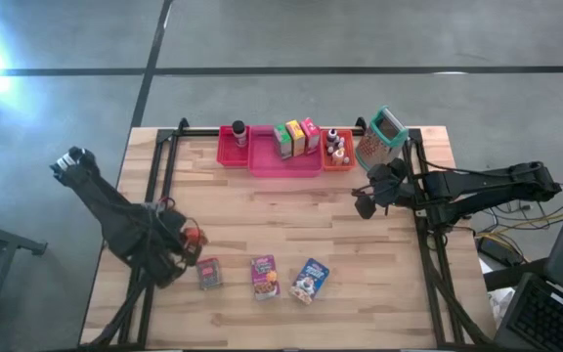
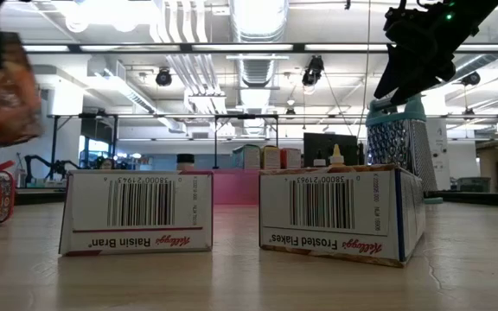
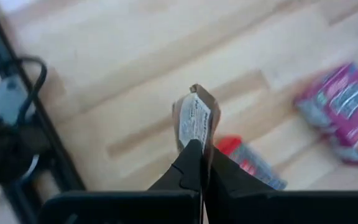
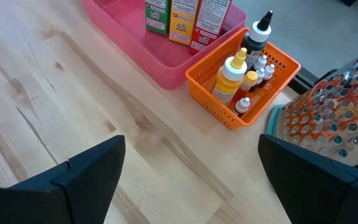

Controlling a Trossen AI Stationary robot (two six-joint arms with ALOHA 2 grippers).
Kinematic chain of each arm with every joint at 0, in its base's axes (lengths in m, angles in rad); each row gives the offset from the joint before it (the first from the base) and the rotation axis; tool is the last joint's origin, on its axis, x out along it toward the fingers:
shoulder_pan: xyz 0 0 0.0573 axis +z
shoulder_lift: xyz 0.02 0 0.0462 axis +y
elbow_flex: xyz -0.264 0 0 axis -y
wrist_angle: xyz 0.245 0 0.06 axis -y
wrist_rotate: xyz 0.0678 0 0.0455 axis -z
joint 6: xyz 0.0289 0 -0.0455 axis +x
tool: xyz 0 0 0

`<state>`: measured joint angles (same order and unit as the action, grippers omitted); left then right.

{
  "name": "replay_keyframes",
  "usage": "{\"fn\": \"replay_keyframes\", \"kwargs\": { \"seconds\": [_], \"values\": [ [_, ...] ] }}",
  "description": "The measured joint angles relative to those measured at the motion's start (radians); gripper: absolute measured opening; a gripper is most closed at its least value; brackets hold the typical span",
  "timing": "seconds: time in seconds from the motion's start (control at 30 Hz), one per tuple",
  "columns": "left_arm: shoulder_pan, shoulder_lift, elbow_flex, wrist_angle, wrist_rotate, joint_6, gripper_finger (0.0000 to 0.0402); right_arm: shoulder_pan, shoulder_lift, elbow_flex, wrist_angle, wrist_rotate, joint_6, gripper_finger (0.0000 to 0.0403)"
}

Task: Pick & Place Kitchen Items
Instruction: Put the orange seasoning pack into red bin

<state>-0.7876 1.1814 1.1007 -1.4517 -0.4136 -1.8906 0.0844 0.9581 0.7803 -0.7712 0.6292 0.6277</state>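
- Left gripper (image 3: 199, 149): clamped shut on a thin packet (image 3: 194, 118), held clear of the table at its near left part.
- Packet: gripped by one end, long axis running straight out past the fingertips, thin edge facing the wrist camera; print too blurred to read.
- Goal, by judgement: the bins along the far edge, namely the red bin (image 1: 231, 154), the pink tray (image 1: 286, 168) and the orange basket (image 4: 211, 102).
- Deciding relation: bins lying far and to the right of the loaded left gripper, well apart from it, with bare wood between.
- Right gripper (image 4: 191, 180): wide open and empty, hovering just near of the orange basket, beside a grater (image 1: 381, 135); closer to the bins, yet carrying nothing.
- Waiting on the near table, right of the left gripper: a red box (image 1: 208, 274), a purple box (image 1: 265, 277) and a blue box (image 1: 310, 280), all flat, the red and purple ones nearer the left arm.
- Likely need: a carry far and rightward, staying left of the right arm.
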Motion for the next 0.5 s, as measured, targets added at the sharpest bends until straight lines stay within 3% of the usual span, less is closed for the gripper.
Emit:
{"fn": "replay_keyframes", "kwargs": {
  "seconds": [0.2, 0.5],
  "values": [
    [0.118, -0.053, 0.000, 0.001, -0.060, 0.123, 0.0001, 0.000, 0.000, 0.000, 0.000, 0.000, 0.000, 0.0364],
    [0.350, -0.094, 0.000, 0.037, -0.067, 0.351, 0.0002, 0.000, 0.000, 0.000, 0.000, 0.000, 0.000, 0.0363]
  ]
}}
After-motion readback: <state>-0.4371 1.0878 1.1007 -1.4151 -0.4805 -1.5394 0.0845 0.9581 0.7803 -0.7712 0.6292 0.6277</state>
